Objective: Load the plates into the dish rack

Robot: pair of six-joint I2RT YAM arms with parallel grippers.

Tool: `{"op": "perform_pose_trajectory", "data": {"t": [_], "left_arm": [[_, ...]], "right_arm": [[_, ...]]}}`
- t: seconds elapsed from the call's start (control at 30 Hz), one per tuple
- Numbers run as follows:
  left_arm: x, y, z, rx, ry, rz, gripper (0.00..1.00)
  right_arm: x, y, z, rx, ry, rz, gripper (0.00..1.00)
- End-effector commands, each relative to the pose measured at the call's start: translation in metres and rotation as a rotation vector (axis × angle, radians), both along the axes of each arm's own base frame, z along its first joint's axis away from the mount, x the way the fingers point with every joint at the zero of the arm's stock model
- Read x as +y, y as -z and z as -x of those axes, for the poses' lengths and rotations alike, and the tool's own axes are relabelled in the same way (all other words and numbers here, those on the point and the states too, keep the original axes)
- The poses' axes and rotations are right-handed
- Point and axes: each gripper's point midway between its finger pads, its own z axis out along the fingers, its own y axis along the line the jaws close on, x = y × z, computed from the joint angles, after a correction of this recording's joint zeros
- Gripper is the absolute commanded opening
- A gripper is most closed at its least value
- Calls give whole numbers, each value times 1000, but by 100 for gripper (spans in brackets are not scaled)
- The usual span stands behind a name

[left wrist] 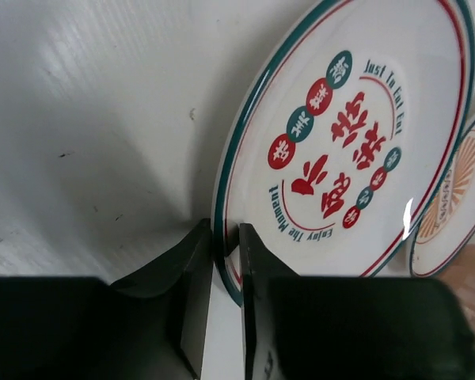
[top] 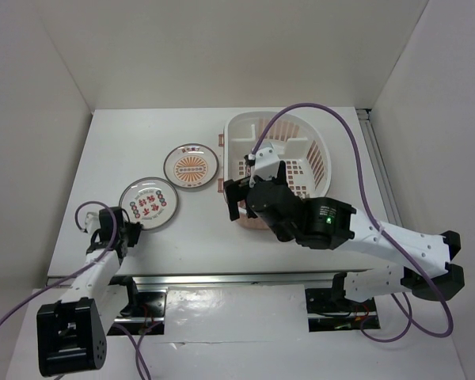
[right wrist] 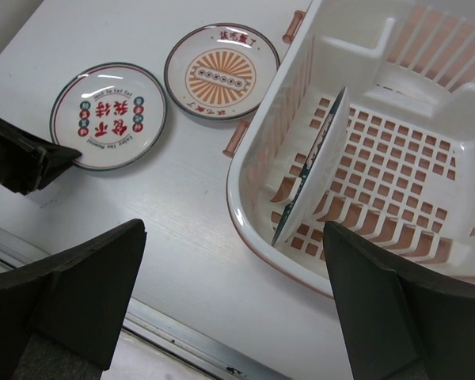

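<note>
The step in hand is picking up the red plate (left wrist: 340,150). It lies flat on the tabletop (top: 142,142) at the left, with the left pincer (left wrist: 226,237) clamped on its near rim, one finger under the edge and one on the face. The bite looks shallow, so it would be wise to raise the rim gently and let the plate tip up rather than drag it. Lifting it straight off would also keep it from knocking the sunburst plate (top: 192,166), which lies just beside it toward the rack (top: 317,131). After that the plate probably has to be turned on edge and lowered into a free slot next to the green plate (right wrist: 313,170). The right pincer (right wrist: 233,237) hangs over the rack's near wall, fingers wide apart and holding nothing. It may need to make room, as the left arm must reach in just there. Only the left wrist view shows the rim actually between the fingers. From above, the left pincer (top: 131,228) is merely seen meeting the red plate (top: 148,203) at its near-left edge. Only the right wrist view shows the green plate standing on edge in the near-left part of the rack (right wrist: 249,214), leaning a little. In the top view the right arm covers that spot. The right wrist view also shows both flat plates whole, while the left wrist view catches just a sliver of the sunburst plate (left wrist: 459,190).
</note>
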Motion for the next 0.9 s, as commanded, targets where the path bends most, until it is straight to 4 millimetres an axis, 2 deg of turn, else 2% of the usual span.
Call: {"op": "perform_pose_trajectory", "data": {"t": [0.0, 0.1, 0.17, 0.27, 0.33, 0.4, 0.47, 0.5, 0.57, 0.63, 0.7, 0.73, 0.8, 0.83, 0.87], "left_arm": [[3, 15, 12, 67, -26, 7, 27], [3, 19, 15, 95, -41, 25, 23], [6, 18, 17, 106, -58, 20, 10], [10, 20, 21, 125, -79, 24, 0], [10, 21, 25, 146, -79, 28, 0], [13, 10, 22, 135, -80, 10, 0], [19, 6, 37, 204, -112, -22, 0], [24, -14, 32, 163, -134, -40, 0], [30, -33, 35, 136, -163, -65, 0], [35, -66, 34, 44, -160, -117, 0], [36, -87, 32, -12, -143, -145, 0], [37, -107, 29, -50, -119, -177, 0], [31, -131, 26, -114, -67, -190, 0], [31, -141, 25, -135, -35, -216, 0], [29, -161, 21, -189, -14, -237, 0]], "right_arm": [[1, -14, 5, -24, -21, -65, 100], [0, -16, 5, -24, -21, -65, 100], [1, -16, 6, -24, -33, -59, 100], [2, -14, 6, -25, -33, -60, 100], [2, -14, 6, -25, -33, -60, 100], [2, -14, 5, -29, -36, -52, 100], [7, -9, 4, -29, -39, -31, 100], [8, -11, 3, -33, -39, -43, 100], [13, -6, 3, -28, -47, -38, 100], [18, -5, 3, -28, -61, -38, 100], [24, -7, 3, -40, -80, -37, 100], [28, -10, 4, -43, -98, -50, 100], [36, -16, 1, -69, -136, -28, 100], [45, -23, 3, -84, -181, -51, 100], [49, -32, 5, -103, -207, -67, 100]]}}
